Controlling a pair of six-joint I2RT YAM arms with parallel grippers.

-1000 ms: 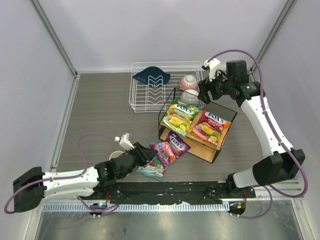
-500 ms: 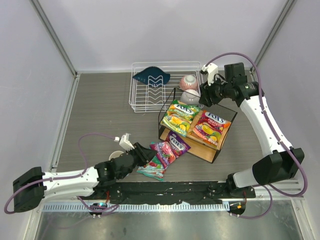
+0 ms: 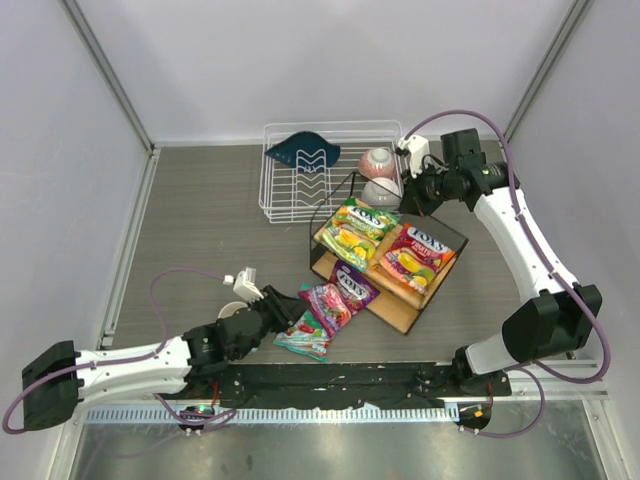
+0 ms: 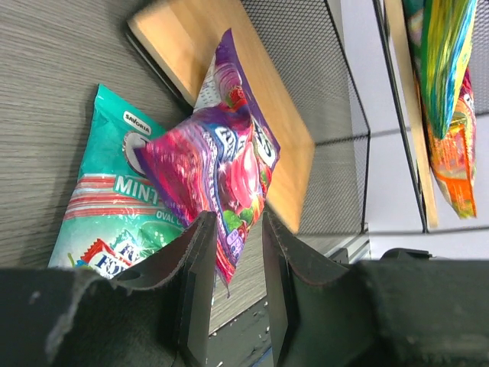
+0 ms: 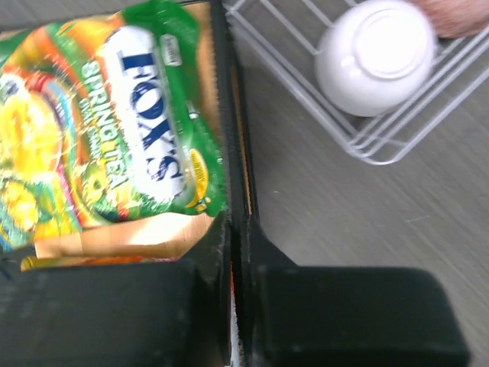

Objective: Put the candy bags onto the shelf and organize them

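Teal foil shows only in part: the teal bag [image 4: 107, 222] lies flat on the table under the purple bag [image 4: 221, 168], its lower edge cut off behind the left gripper [image 4: 235, 237]. That gripper's jaws stand slightly apart with the purple bag beyond them; they seem not to press it, though the wrist view is tight. Beyond, the shelf [image 3: 400, 312] carries the green bag [image 3: 355, 228] and the orange-red bag [image 3: 412, 252] side by side on top. The right gripper [image 5: 231, 229] is pinched on the shelf's thin black wire partway along its far edge. Grey wood-grain table [image 3: 200, 220], white dish rack [image 3: 300, 190], pale walls behind.
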